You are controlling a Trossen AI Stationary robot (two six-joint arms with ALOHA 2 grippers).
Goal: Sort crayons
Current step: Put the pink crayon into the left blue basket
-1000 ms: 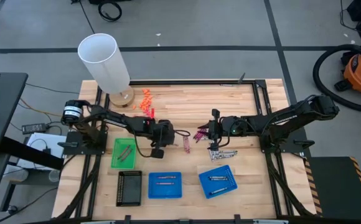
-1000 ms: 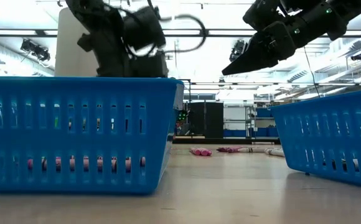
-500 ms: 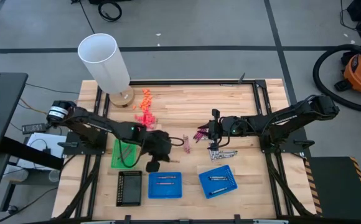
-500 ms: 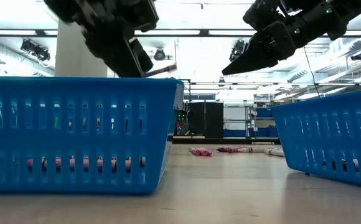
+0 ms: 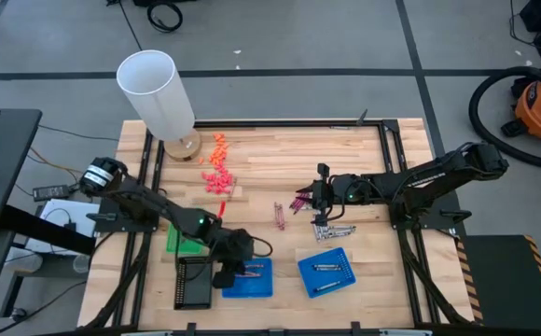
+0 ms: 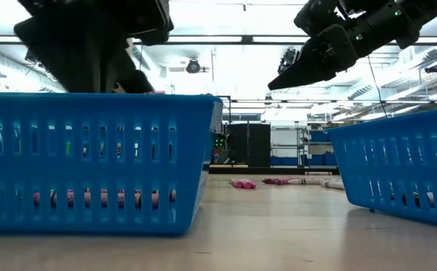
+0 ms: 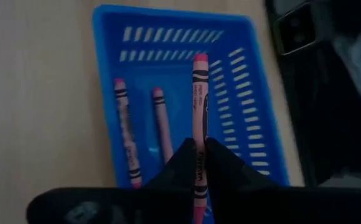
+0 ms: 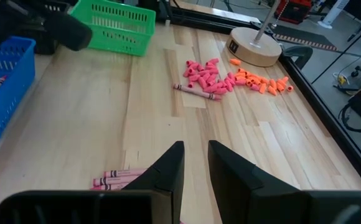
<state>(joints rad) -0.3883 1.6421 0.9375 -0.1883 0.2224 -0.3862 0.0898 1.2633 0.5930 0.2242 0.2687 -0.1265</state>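
Crayons (image 5: 300, 200) are only partly sorted, as far as I can judge. In the high view a loose magenta bunch lies near the table's middle, a separate pair (image 5: 278, 215) just at its 8 o'clock, and a silvery cluster (image 5: 331, 231) at its 5 o'clock, so a fair share is left to do. Along the table's 6 o'clock edge the trays already hold some: two crayons in the left blue basket (image 5: 248, 277), two or so in the right blue basket (image 5: 326, 272), and a couple in the green basket (image 5: 179, 235) toward 8 o'clock. The black tray (image 5: 194, 283) beside them is too dark to read.

The left gripper (image 5: 226, 273) hangs over the left blue basket, jaws clamped nearly tight on one pinkish-red crayon (image 7: 199, 112). That grip shows only in the left wrist view; from above the arm covers it. The same view shows the two crayons (image 7: 126, 132) lying in the basket beneath.

The right gripper (image 5: 318, 198) waits above the magenta bunch near the table's centre, fingers (image 8: 167, 167) parted a little with nothing between them, which only its own wrist view makes plain. That view also picks out a pile of pink and orange bits (image 8: 213, 74) by a lamp base (image 8: 253, 46), toward the table's 11 o'clock. The low view adds little beyond the basket wall and a few crayons far across the table.
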